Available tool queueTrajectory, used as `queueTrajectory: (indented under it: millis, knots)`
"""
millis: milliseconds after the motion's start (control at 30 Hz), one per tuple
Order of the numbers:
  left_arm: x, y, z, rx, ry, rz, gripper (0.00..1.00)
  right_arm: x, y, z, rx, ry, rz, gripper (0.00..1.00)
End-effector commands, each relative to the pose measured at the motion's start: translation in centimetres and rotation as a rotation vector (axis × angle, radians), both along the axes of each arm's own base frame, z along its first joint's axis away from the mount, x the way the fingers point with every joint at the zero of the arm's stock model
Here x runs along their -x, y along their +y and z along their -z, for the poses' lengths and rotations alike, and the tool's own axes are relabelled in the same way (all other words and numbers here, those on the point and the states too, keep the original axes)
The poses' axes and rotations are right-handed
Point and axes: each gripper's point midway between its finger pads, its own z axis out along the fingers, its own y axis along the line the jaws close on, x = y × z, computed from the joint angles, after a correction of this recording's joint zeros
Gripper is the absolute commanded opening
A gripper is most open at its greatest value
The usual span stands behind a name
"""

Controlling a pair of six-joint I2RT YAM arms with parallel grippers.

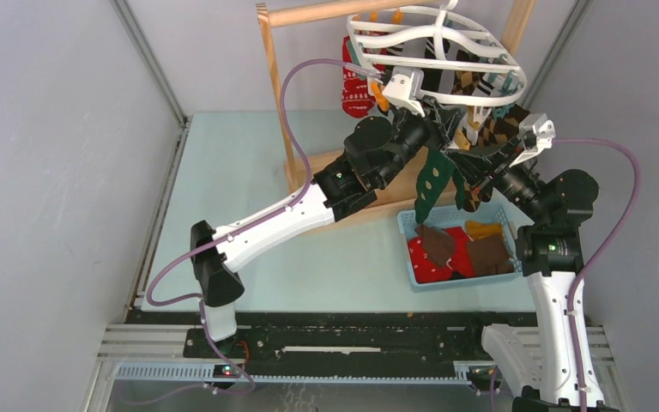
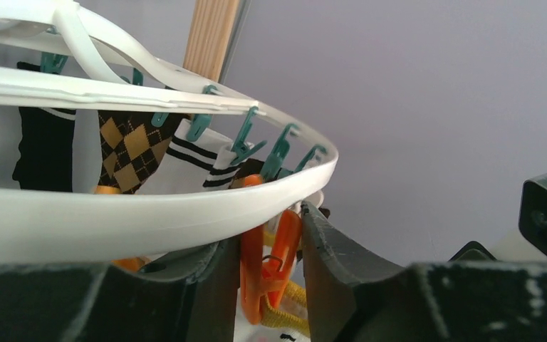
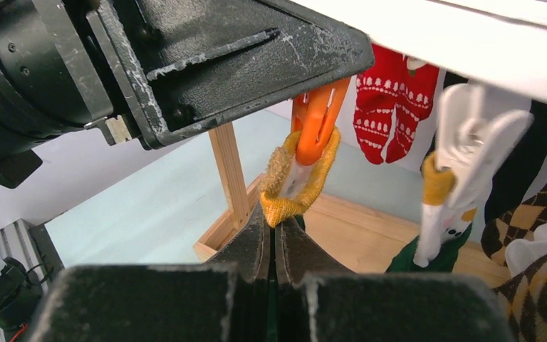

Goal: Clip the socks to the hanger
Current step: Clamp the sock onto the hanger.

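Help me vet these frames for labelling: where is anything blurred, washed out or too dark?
Top external: evenly lit, sharp, only soft shadows. Left wrist: the near fingers are dark and soft, the orange clip clearer. Right wrist: the hanger rim is washed out white; the yellow sock cuff is sharp.

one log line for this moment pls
phase: clipping | left gripper: jaws flank orange clip on hanger rim | right gripper: shut on yellow sock cuff | clip: on cuff

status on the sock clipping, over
Left gripper: jaws on orange clip at hanger rim. Right gripper: shut on sock, yellow cuff up at that clip. Nothing blocking.
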Motion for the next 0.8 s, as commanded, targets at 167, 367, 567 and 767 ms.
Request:
queueTrajectory:
  millis: [167, 367, 567, 767]
  knots:
    - [0.2, 2.7, -3.1, 0.085, -0.010, -0.028, 0.50, 0.5, -0.3, -2.2, 0.013, -0.069, 0.027, 0.00]
    - [0.4, 2.9, -3.3, 0.090, -0.009, -0.024, 0.62, 0.5, -0.2, -2.2, 0.009, -0.067, 0.026, 0.00]
    - [1.2, 3.6, -2.6, 0.069, 0.007, 0.001, 0.76, 0.5, -0.2, -1.8, 0.020, -0.057, 0.025, 0.02]
    - [3.3, 4.4, -1.0, 0.002, 0.006, 0.070, 0.87, 0.3, -0.5, -0.7, 0.054, -0.032, 0.039, 0.04]
